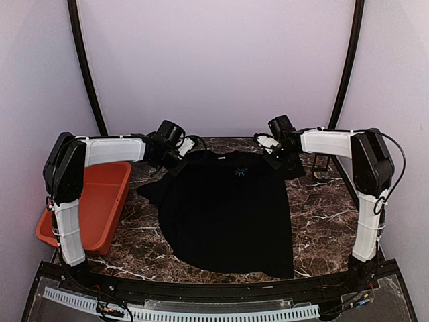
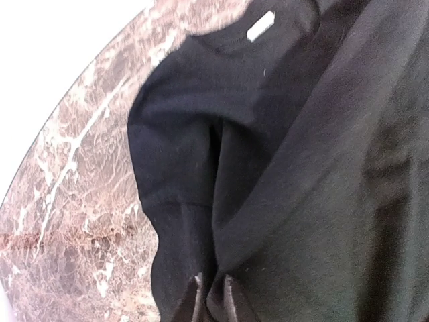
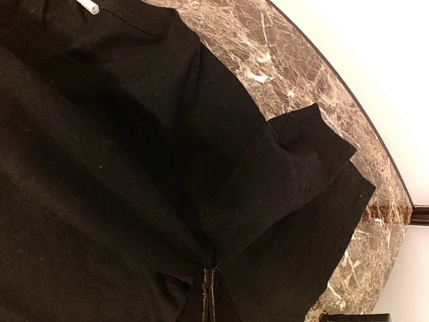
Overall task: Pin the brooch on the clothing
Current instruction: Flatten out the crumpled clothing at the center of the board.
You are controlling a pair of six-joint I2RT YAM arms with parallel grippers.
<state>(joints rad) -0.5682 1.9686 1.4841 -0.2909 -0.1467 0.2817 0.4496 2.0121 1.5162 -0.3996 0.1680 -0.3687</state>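
Observation:
The clothing (image 1: 228,215), a black T-shirt with a small blue print (image 1: 240,172) on the chest, lies flat on the marble table (image 1: 325,218). My left gripper (image 1: 181,155) is at its left shoulder. In the left wrist view its fingertips (image 2: 196,285) stand a little apart, open, and a raised fold of the clothing (image 2: 322,168) lies in the narrow gap at my left gripper (image 2: 211,287). My right gripper (image 1: 271,151) is at the right shoulder. In the right wrist view my right gripper (image 3: 211,274) is shut, pinching the clothing (image 3: 100,168). The brooch is not in view.
A red bin (image 1: 100,201) sits at the table's left edge, beside the left arm. A small dark item (image 1: 323,176) lies on the marble right of the shirt; what it is I cannot tell. The table's straight far edge runs just behind both grippers.

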